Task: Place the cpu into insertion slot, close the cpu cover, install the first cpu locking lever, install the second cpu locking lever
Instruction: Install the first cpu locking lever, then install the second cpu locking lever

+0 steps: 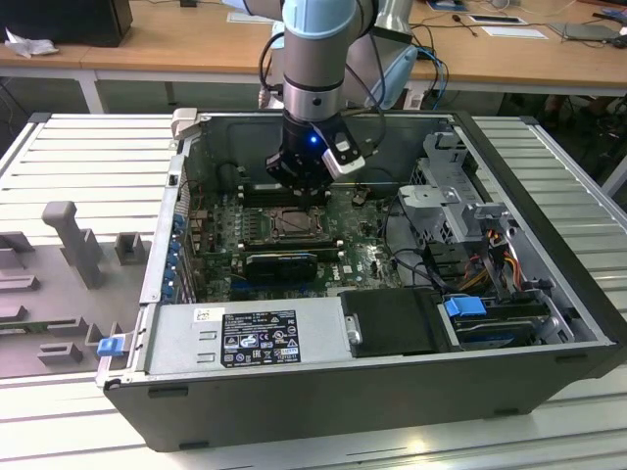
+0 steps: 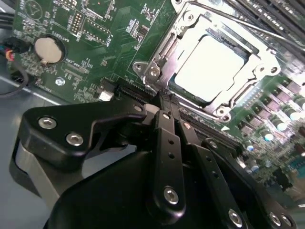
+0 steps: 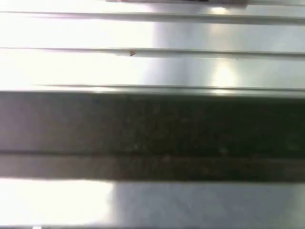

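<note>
Exterior view puts our gripper (image 1: pixel 297 182) inside the open case (image 1: pixel 549 294), at upper centre of the frame, just above the slot (image 1: pixel 285 225) on the green board (image 1: pixel 367 257). Through the second wrist view we see the fingers (image 2: pixel 164 125) pressed together and empty, tips beside the slot (image 2: pixel 209 67). Our cpu (image 2: pixel 207 67) sits in it, framed by the cover (image 2: pixel 250 50).
</note>
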Tool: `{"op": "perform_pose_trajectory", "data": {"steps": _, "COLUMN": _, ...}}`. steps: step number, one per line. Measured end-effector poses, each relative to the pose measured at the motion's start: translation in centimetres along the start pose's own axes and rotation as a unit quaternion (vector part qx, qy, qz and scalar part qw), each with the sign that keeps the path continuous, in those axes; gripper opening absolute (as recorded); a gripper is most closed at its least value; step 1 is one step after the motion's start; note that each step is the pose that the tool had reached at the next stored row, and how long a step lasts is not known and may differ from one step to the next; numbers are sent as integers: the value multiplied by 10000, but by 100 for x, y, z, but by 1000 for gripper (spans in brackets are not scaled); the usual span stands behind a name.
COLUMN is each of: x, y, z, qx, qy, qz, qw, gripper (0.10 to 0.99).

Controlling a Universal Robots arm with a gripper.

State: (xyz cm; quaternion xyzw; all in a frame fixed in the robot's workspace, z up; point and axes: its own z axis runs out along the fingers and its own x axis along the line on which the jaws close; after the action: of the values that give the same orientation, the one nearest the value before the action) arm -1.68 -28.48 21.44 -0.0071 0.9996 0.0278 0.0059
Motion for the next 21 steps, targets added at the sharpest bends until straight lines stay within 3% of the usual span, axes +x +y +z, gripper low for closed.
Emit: {"op": "perform_pose_trajectory", "data": {"steps": 21, "x": 0, "y": -37, "z": -25, "qx": 1, "qy": 0, "qz": 0, "qw": 10000, "gripper": 106}}
